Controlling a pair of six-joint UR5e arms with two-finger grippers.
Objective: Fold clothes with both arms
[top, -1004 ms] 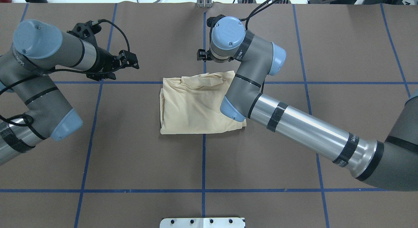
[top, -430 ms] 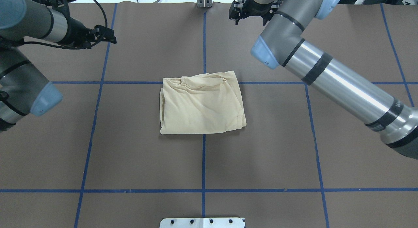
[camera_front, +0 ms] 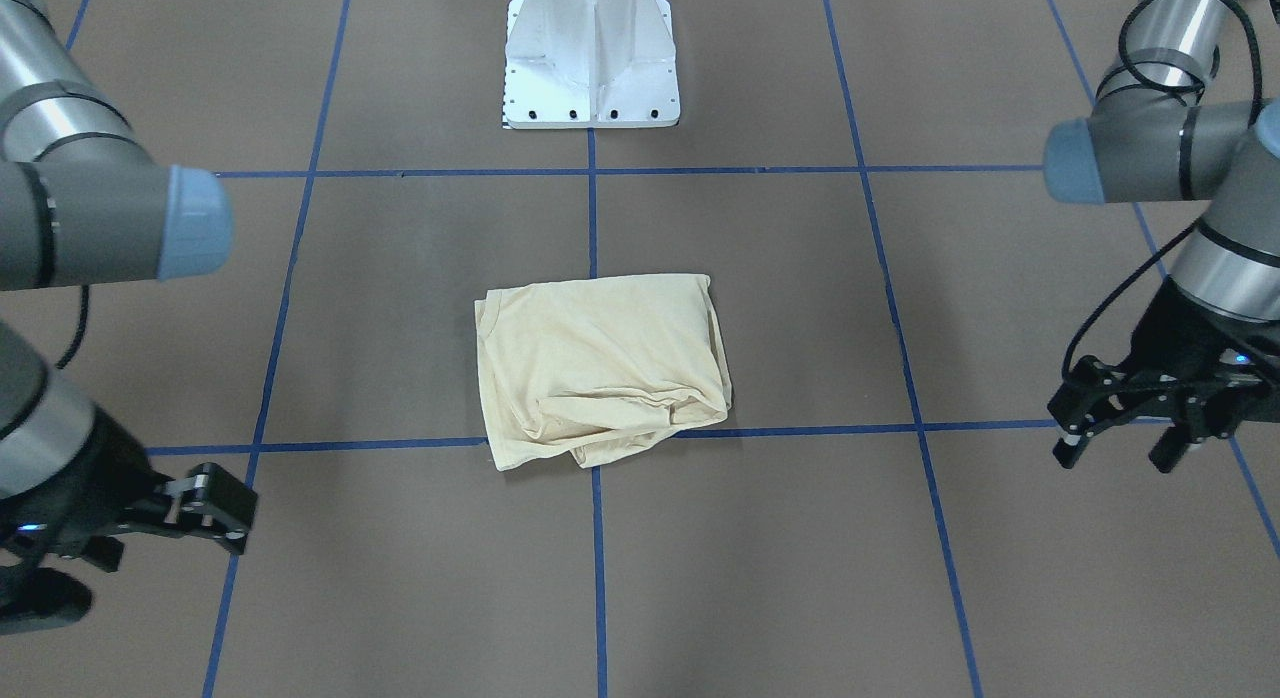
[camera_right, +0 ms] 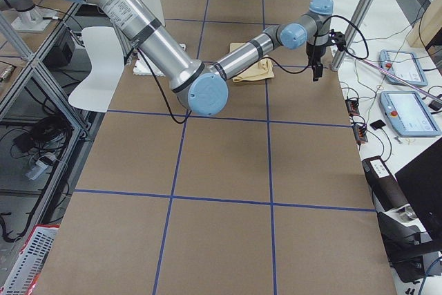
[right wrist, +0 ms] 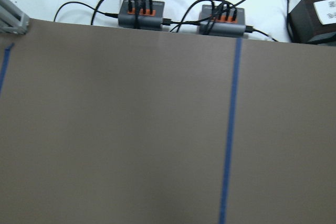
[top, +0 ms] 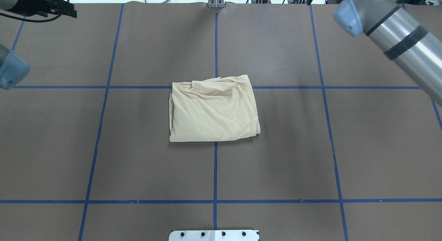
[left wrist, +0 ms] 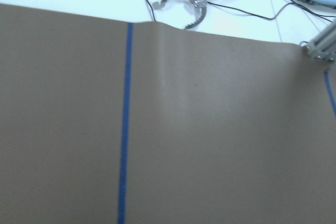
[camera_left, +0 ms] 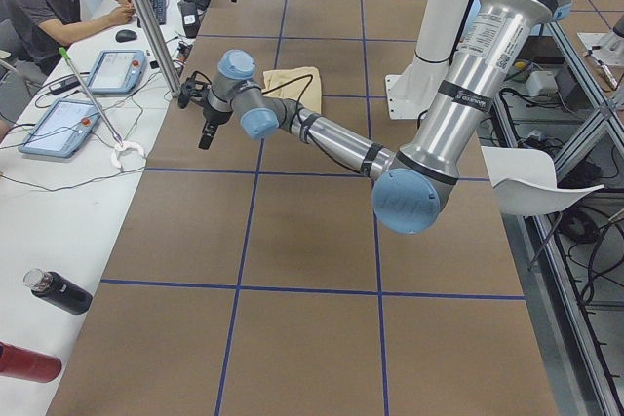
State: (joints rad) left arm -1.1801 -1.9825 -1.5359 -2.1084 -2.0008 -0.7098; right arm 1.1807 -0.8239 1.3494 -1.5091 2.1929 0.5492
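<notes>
Your shirt [camera_front: 600,368] lies between both sets of jaws, well apart from each, long side across. Left gripper [camera_front: 1115,456] jaws are wide; right gripper [camera_front: 225,518], wide too.

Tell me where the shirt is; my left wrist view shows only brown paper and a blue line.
Observer: The shirt lies folded at the table's centre, where blue lines cross.
Operator: Is either tool touching it?
Observer: No. The left tool hangs open, well off to one side.
Operator: And the right?
Observer: The right tool is off the opposite side, clear of it; it is open too.
</notes>
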